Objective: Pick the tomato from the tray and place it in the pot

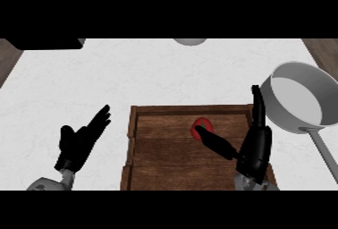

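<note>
The white surface [132,71] stretches wide under everything; on it lies the wooden tray [165,156], its planks dark, and to the right, just beside the tray's corner, stands the grey pot [300,100] with its long handle running toward the lower right; the right hand [254,143] reaches over the tray, fingers straight, thumb spread toward the tomato [200,125], which sits on the tray's upper plank, thumb tip at it; the left hand [79,141] rests open left of the tray, fingers up.
</note>
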Robot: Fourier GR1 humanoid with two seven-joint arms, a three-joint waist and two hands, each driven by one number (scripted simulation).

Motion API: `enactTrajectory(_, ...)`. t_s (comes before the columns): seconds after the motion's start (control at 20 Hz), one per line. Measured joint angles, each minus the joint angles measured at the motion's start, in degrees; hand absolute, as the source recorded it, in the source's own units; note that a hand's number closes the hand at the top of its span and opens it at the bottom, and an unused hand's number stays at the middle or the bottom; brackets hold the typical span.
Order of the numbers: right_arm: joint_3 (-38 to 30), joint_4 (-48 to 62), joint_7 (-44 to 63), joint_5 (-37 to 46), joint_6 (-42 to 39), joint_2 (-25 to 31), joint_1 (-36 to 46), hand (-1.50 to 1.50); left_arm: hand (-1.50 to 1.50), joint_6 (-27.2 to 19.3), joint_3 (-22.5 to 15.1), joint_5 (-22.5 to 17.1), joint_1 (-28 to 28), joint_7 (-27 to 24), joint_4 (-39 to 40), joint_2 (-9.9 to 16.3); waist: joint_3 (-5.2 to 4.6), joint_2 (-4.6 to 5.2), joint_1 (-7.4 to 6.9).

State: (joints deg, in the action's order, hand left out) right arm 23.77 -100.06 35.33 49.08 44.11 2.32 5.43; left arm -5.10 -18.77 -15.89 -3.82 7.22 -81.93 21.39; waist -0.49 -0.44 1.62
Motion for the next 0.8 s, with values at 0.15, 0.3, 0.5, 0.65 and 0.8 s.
enactTrajectory(0.15, 1.04, -2.16, 11.51, 4.54, -4.39, -1.16, 3.31, -1.50, 0.00, 0.22, -0.04, 0.50, -0.99, -0.44, 1.43, -0.70, 0.12, 0.10, -0.52)
enactTrajectory(0.3, 2.14, -3.00, 21.49, 7.14, -7.92, -1.72, 6.79, -1.50, 0.00, 1.21, 0.12, 0.49, -0.87, -1.13, 1.97, -0.88, 0.24, 0.18, -1.17)
enactTrajectory(0.5, 2.58, -1.17, 26.32, 3.05, -12.22, -2.04, 9.12, -1.50, 0.00, 1.87, 0.20, 0.84, -2.11, -1.21, 3.32, -1.64, 0.35, 0.39, -1.65)
enactTrajectory(0.65, 2.61, 1.57, 27.66, -0.66, -14.79, -2.15, 9.64, -1.50, 0.00, 2.22, 0.60, 1.13, -3.00, -1.24, 3.83, -1.87, 0.42, 0.48, -1.82)
enactTrajectory(0.8, 3.58, 2.99, 27.84, -2.18, -15.76, -2.19, 8.82, -1.50, 0.00, 1.44, 0.53, 1.89, -2.79, 0.03, 2.52, -2.81, 0.45, 0.44, -1.84)
